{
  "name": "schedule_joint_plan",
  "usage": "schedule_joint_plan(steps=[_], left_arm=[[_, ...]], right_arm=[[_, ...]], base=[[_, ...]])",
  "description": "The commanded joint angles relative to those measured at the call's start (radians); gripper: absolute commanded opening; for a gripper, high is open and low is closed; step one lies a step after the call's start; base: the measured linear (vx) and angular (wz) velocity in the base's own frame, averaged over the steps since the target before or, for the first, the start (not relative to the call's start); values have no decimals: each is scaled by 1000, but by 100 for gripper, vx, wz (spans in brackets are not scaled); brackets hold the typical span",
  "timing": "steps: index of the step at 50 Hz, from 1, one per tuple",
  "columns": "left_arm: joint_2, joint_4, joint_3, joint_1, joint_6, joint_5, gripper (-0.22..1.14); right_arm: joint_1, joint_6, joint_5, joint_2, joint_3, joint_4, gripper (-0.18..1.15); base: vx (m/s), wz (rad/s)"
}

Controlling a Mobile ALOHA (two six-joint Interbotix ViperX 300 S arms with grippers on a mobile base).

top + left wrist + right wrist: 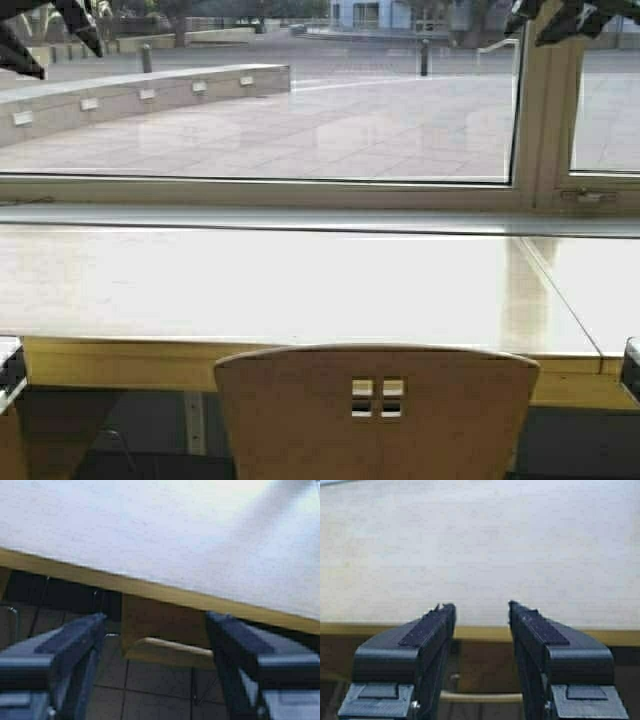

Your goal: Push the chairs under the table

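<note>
No readable text, labels, brands, numbers or signs in any view.

The chair [375,410] backrest stands just before the table [300,285] edge, blocking the gap beneath.
</note>
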Motion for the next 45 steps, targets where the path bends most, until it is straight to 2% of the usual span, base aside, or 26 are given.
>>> schedule_joint_plan(steps=[1, 10, 27, 45], left_arm=[[-61, 6, 25, 0, 0, 41, 93], [-163, 26, 63, 0, 3, 37, 93], [-170, 34, 80, 2, -3, -23, 92], [-167, 34, 80, 2, -5, -91, 93]], right_arm=[[2, 3, -57, -28, 58, -54, 76], [3, 11, -55, -100, 57, -58, 76], [3, 17, -55, -49, 55, -54, 76], [3, 12, -55, -2, 35, -69, 76]], base=[[-9, 30], [-8, 42], [-15, 54], [-28, 33]])
